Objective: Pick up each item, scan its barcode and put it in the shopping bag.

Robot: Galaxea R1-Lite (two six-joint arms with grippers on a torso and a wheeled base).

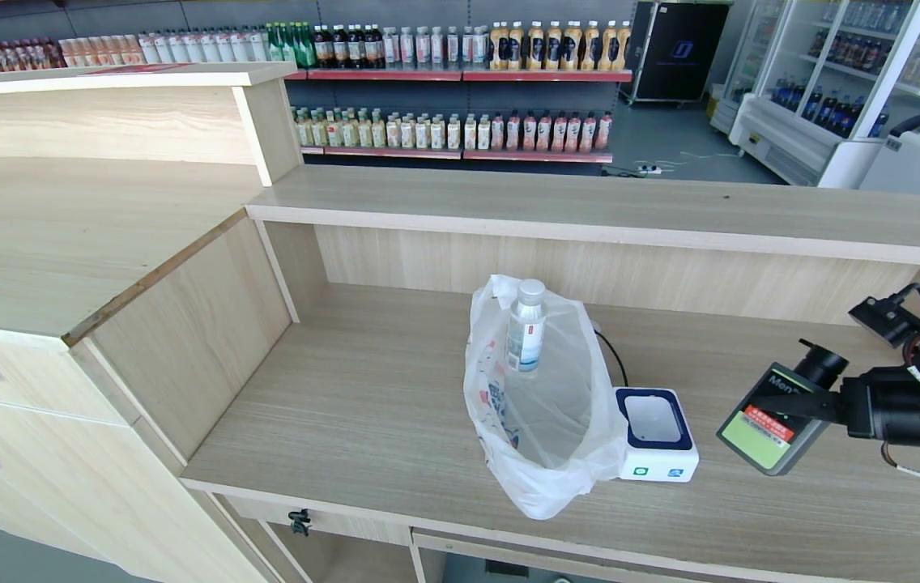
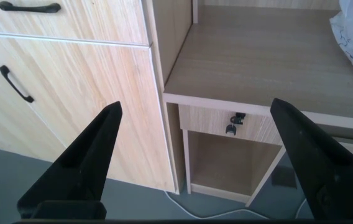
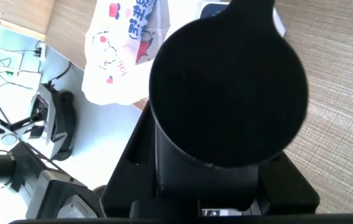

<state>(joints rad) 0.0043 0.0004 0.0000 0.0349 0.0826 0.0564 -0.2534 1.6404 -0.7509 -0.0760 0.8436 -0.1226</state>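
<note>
My right claw point(image 1: 798, 405) is clenched on a dark bottle point(image 1: 776, 427) with a black cap and a green and grey label. I hold it tilted over the right end of the worktop point(image 1: 347, 421), cap towards the back. From my right wrist the cap hides most of the bottle.

Between the bottle and the shopping bag point(image 1: 492, 421) stands the scanner point(image 1: 656, 433). It is near the front edge, touching the bag's right side and only a little apart from the bottle. A black cable point(image 1: 612, 352) runs from behind it towards the back wall.

The bag stands open at the middle of the worktop, and a clear bottle point(image 1: 526, 328) stands upright inside, against its far wall.

My left claw point(image 2: 196, 106) hangs released, fingers spread wide, high in front of the worktop's left front corner, facing the drawer lock point(image 2: 232, 123) and the cupboard point(image 2: 89, 93) beside it.
</note>
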